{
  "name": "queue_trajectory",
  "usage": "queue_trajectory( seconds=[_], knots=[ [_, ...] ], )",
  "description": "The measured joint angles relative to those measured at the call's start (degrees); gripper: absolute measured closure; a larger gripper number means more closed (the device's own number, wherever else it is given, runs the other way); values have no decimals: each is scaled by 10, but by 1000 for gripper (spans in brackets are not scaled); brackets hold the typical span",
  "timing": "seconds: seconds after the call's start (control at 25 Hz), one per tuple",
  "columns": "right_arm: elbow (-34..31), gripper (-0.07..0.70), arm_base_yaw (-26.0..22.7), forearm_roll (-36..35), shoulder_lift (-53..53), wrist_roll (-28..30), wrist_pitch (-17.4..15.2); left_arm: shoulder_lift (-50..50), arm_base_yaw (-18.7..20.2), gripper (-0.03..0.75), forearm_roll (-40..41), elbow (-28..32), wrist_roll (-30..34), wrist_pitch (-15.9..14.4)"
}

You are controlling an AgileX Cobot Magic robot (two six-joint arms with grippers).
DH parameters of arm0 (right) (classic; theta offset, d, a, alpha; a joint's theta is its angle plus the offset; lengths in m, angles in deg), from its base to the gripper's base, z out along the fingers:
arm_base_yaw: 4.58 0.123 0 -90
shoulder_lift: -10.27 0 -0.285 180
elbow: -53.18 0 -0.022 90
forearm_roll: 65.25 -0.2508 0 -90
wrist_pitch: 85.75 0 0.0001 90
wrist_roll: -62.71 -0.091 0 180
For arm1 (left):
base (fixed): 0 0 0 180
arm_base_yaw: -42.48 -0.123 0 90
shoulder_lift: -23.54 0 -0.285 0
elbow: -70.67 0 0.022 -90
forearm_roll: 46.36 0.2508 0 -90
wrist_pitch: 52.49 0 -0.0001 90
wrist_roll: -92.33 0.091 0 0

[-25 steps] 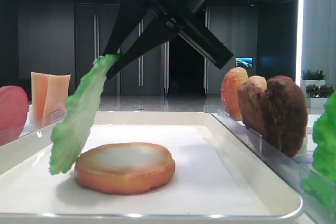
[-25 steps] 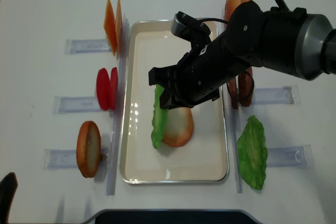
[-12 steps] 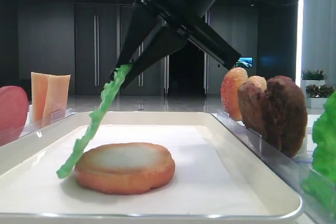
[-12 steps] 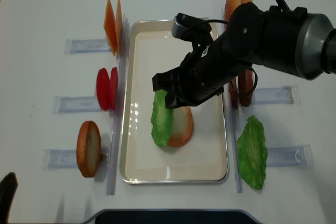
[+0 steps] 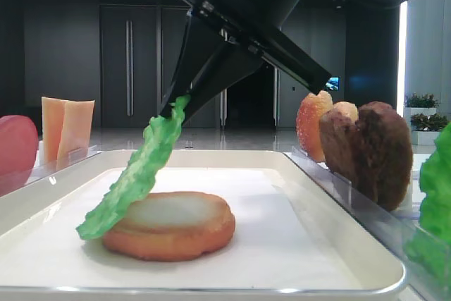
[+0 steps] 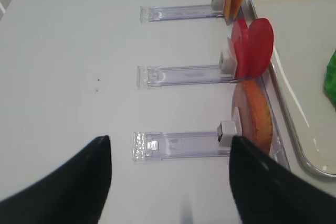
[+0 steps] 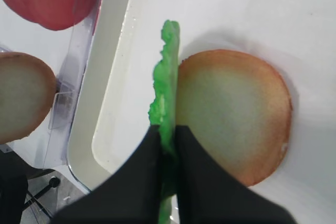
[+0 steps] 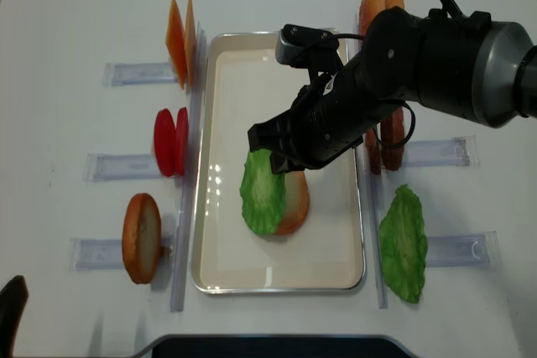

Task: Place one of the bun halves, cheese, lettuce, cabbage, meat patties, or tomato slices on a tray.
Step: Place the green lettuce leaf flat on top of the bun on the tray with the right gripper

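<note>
Lettuce (image 8: 263,193) now leans flatter over bun half (image 5: 169,225), pinched in right tool (image 7: 168,145).

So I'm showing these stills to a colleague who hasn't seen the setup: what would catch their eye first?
Probably the bulky black right gripper reaching over the tray, shut on a bright green lettuce leaf that hangs slanted, its lower end draped over the bun half lying on the tray's liner. Next, the red tomato slices standing on edge in a clear holder left of the tray.
</note>
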Motion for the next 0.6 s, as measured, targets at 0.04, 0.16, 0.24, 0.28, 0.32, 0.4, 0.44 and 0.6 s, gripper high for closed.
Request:
queue_trajectory(
  seconds=[0.04, 0.16, 0.24, 0.28, 0.32, 0.4, 0.44, 0.6],
  knots=[
    [0, 575, 0, 4, 0, 0, 0, 0, 0, 181, 0, 0, 0, 0],
    [0, 575, 0, 16, 0, -2, 0, 0, 0, 181, 0, 0, 0, 0],
    [0, 575, 0, 20, 1, -8, 0, 0, 0, 181, 0, 0, 0, 0],
    [0, 575, 0, 21, 4, -9, 0, 0, 0, 181, 0, 0, 0, 0],
    [0, 575, 0, 22, 6, -11, 0, 0, 0, 181, 0, 0, 0, 0],
    [0, 575, 0, 23, 11, -12, 0, 0, 0, 181, 0, 0, 0, 0],
    [0, 575, 0, 24, 11, -12, 0, 0, 0, 181, 0, 0, 0, 0],
    [0, 545, 0, 26, 11, -14, 0, 0, 0, 181, 0, 0, 0, 0]
  ],
)
